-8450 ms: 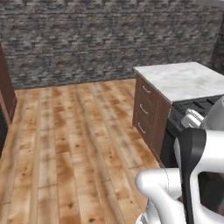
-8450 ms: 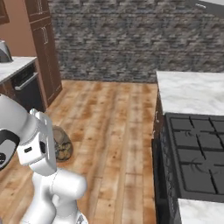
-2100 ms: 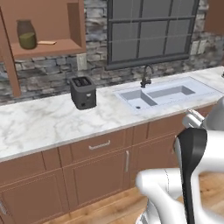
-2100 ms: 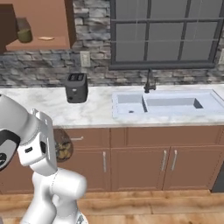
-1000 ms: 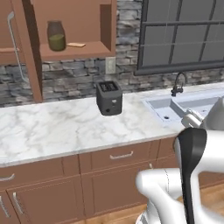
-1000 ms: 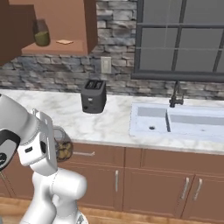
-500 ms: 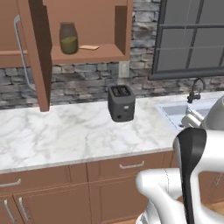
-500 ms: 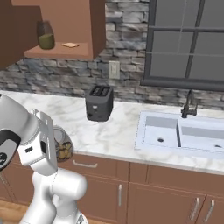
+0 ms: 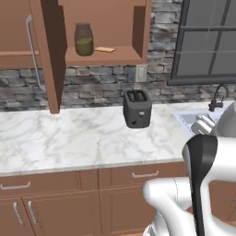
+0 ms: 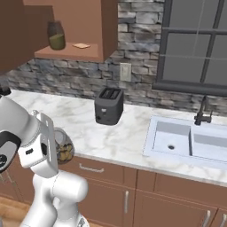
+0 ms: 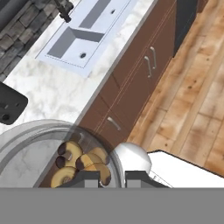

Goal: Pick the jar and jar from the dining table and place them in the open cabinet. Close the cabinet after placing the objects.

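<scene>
White grey-veined marble worktop (image 9: 69,138) ran under a stone-brick wall (image 10: 142,26), with a dark toaster (image 9: 137,108) and a sink (image 10: 186,139); dark window (image 9: 207,41) above. Open cabinet (image 9: 106,55) held the taller olive-green jar (image 9: 84,39) on its shelf beside a small flat tan item (image 9: 105,49). Right base view showed the shorter jar with brown chunks (image 10: 62,145) next to the arm. Hand view showed that jar up close at the end effector (image 11: 105,177), apparently clamped; it also showed wood floor (image 11: 192,92).
</scene>
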{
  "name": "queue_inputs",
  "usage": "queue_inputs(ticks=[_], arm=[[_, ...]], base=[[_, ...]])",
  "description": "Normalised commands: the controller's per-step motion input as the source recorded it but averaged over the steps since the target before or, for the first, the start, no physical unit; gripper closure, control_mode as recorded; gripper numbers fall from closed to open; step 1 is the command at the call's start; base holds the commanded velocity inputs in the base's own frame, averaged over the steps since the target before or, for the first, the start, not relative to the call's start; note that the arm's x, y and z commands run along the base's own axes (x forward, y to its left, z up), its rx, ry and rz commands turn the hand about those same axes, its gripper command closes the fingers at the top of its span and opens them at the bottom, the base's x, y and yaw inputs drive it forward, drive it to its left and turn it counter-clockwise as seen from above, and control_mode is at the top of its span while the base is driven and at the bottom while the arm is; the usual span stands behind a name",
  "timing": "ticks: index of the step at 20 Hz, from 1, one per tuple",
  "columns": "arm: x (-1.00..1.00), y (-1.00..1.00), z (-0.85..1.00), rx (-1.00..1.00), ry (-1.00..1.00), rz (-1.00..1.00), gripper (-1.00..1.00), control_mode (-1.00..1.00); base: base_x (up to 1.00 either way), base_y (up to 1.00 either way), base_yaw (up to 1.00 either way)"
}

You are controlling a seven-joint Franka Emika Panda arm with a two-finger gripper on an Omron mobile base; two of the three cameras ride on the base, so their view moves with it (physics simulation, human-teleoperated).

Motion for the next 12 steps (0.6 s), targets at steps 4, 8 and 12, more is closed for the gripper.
queue_inputs(ticks=[4, 8, 12], arm=[[0.00, 0.00, 0.00, 0.00, 0.00, 0.00, 1.00, 1.00], [0.00, 0.00, 0.00, 0.00, 0.00, 0.00, 1.00, 1.00], [0.00, 0.00, 0.00, 0.00, 0.00, 0.00, 1.00, 1.00]], base=[[0.33, 0.05, 0.17], [0.30, 0.07, 0.14], [0.21, 0.12, 0.11]])
